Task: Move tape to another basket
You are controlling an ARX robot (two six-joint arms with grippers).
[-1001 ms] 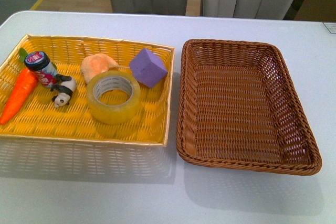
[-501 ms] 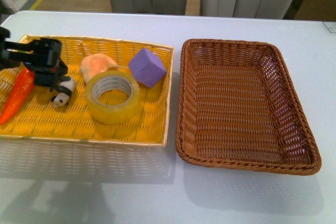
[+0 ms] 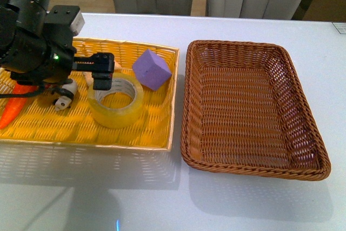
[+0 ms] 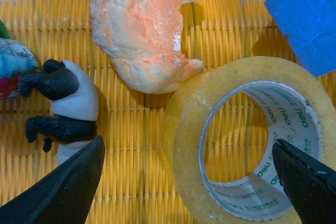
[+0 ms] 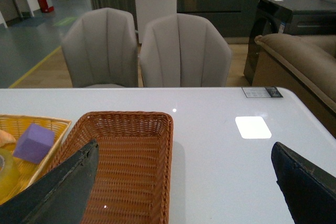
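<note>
Tape (image 3: 115, 113): one wide roll, translucent yellowish with a white printed core. It lies flat, hole upward, on the floor of the yellow basket (image 3: 140, 143), in that basket's right half.

Neighbours: a pale orange lump (image 4: 142, 30) sits against or just beside the roll's far rim; we cannot tell which. A purple block (image 3: 152, 68) stands just beside the roll on the side of the brown wicker basket (image 3: 254, 170). A panda figure (image 4: 68, 108) lies near on the other side, apart from the roll.

Destination: the brown wicker basket sits just beside the yellow one on the counter (image 3: 243, 204).

Left gripper (image 4: 187, 148): jaws wide apart, holding nothing, hanging over the roll. In the wrist view one fingertip shows over bare weave between panda and roll, the other over the roll's opposite wall.

Right gripper (image 5: 184, 150): jaws apart, holding nothing, well apart from the tape, facing across the brown basket.

Handling, as we judge it:
- Weight: light to moderate.
- Stiffness: rigid as a ring, so it should not crush under a firm squeeze.
- Surface: the glossy outer wrap looks slick, while the card core should offer better friction.
- Fragility: none.

Hold, as we judge it: pinch one wall, with one finger down the hole against the core and the other outside. We would choose the panda side, where bare weave leaves room. Spanning the full outer width looks tighter, since the lump and block crowd the rim.
</note>
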